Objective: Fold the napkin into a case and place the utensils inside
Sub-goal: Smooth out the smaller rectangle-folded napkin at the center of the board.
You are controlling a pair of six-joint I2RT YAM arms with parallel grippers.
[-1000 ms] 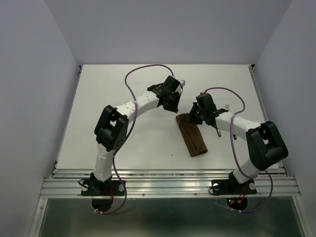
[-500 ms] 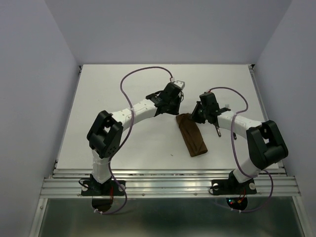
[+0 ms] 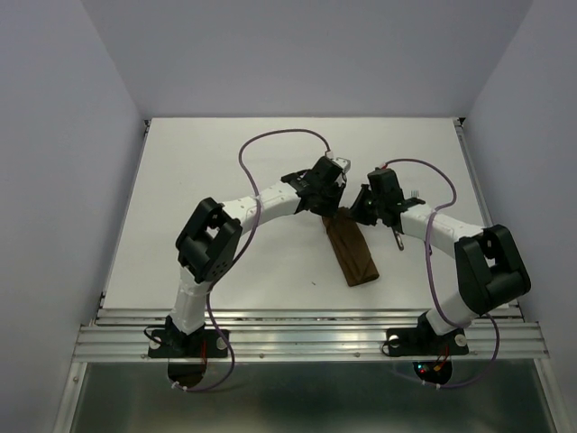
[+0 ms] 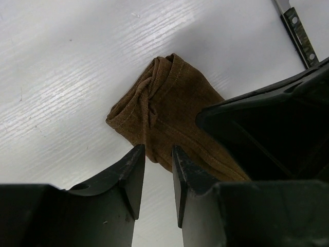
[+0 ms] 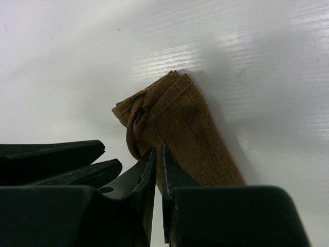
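Napkin case [image 3: 352,253], soft and limp, best pinched at bunched end mid-frame; left gripper [image 4: 158,150] parted, empty; right gripper [image 5: 157,152] clenched, hold unclear.

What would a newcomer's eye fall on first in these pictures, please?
The folded brown napkin stands out, lying slantwise on the white table, right of centre. The left arm and right arm bend inward, their jaws close together at its bunched far end. A knife lies on the table beside the right arm.
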